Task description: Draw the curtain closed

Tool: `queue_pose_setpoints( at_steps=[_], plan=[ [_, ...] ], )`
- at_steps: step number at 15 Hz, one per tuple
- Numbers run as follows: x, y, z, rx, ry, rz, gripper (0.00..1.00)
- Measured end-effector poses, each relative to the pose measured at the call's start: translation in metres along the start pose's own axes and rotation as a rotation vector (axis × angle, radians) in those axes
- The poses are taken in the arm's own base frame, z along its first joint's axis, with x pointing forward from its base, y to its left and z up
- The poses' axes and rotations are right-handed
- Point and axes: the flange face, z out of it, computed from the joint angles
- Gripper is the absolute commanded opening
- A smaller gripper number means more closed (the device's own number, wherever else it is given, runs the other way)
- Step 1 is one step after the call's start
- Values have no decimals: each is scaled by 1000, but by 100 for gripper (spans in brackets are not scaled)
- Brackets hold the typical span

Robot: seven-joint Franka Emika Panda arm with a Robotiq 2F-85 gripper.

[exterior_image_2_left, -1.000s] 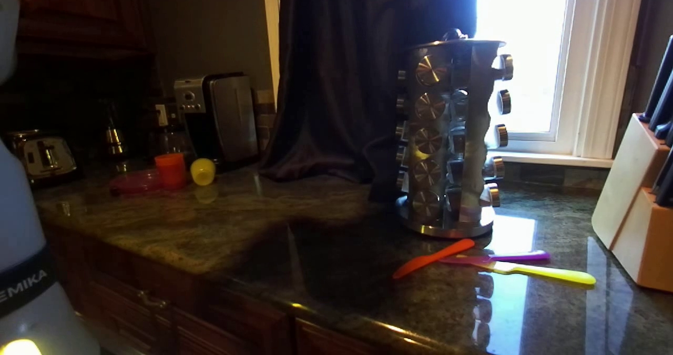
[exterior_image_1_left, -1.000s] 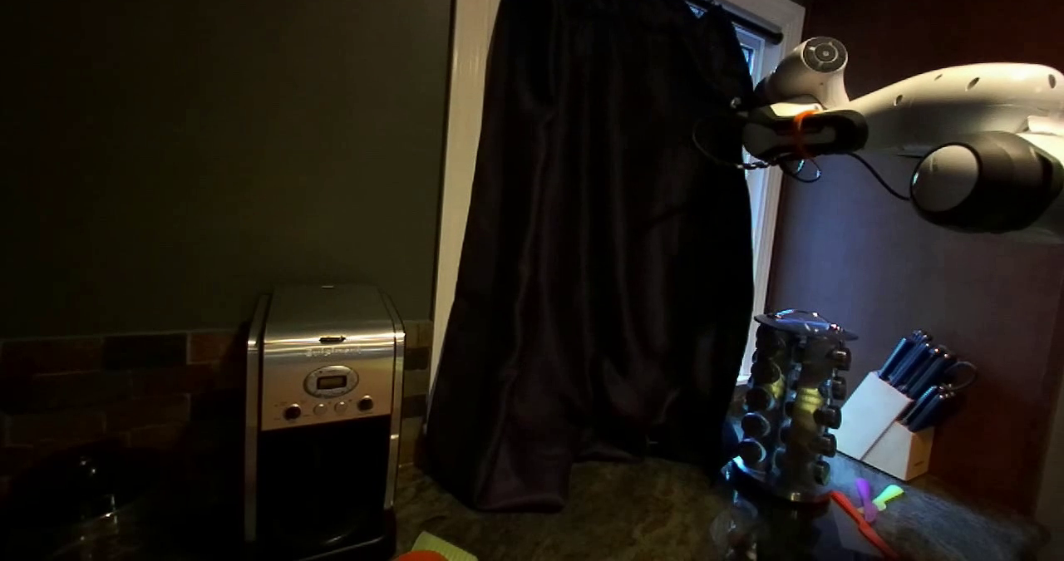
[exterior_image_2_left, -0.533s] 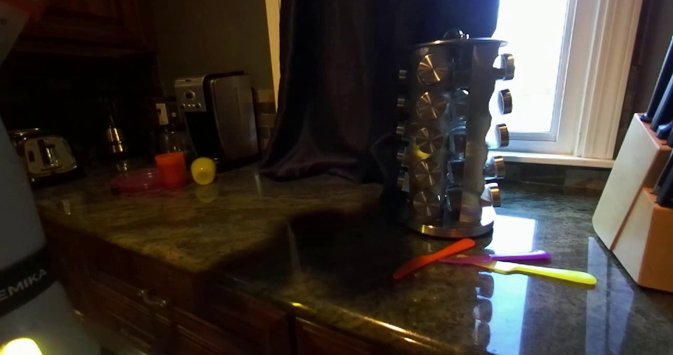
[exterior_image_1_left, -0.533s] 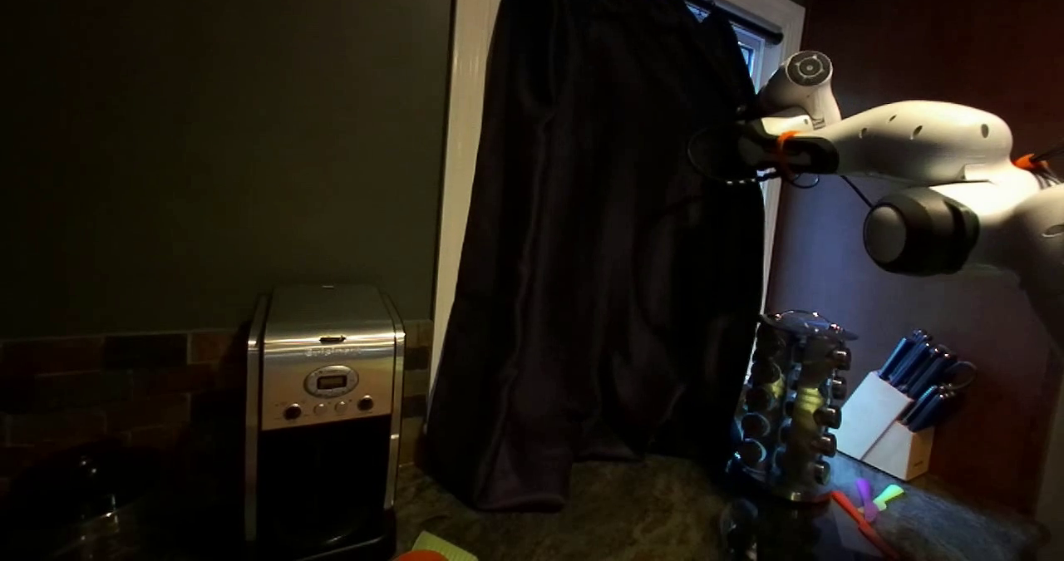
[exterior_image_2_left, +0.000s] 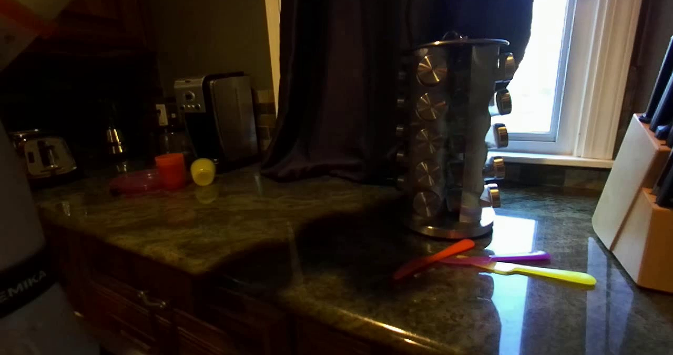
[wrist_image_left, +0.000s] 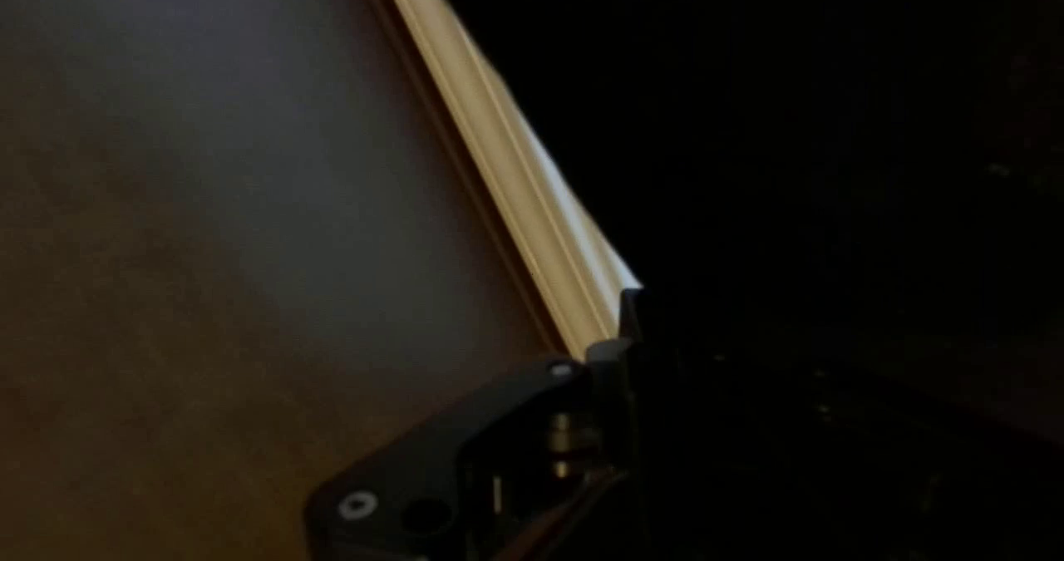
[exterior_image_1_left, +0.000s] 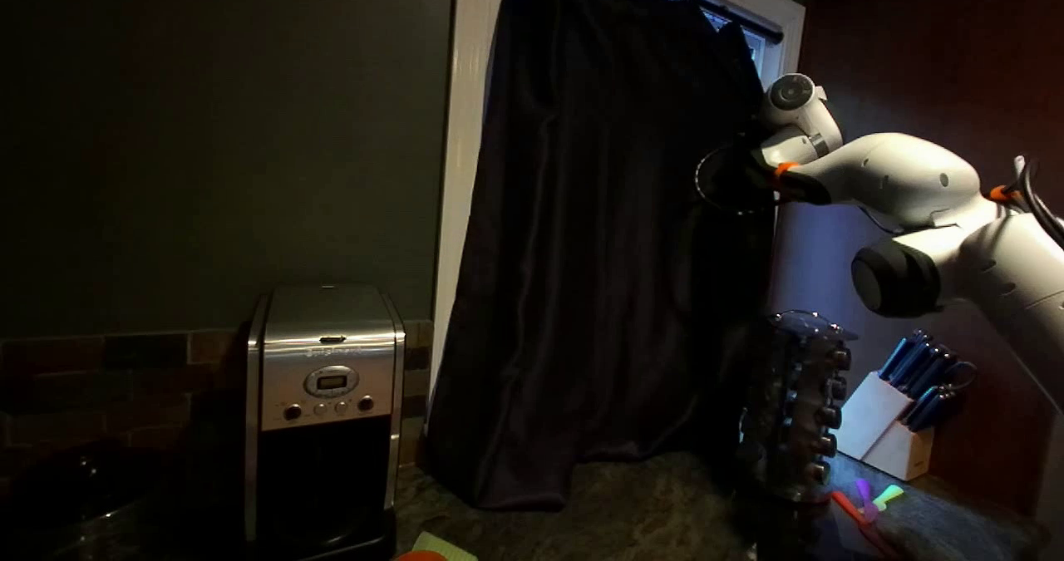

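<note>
The claw (wrist_image_left: 644, 320) looks clamped on the curtain (exterior_image_1_left: 598, 253). I'd call it mostly closed: a bright strip of window (exterior_image_2_left: 547, 81), upper right in an exterior view, is left bare.

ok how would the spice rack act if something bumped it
The spice rack is probably heavy for its size, loaded with metal-capped jars. Tall, on a round base about as wide as its top, it could tip if pushed high. A low push might slide it over the glossy countertop.
</note>
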Motion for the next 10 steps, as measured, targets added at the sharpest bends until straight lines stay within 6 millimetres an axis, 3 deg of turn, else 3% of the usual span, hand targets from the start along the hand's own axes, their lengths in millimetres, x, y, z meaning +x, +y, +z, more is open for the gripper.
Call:
queue_pose_setpoints(
  at_steps=[10],
  plan=[
    [17, 20, 6, -146, 136, 4, 2]
  ],
)
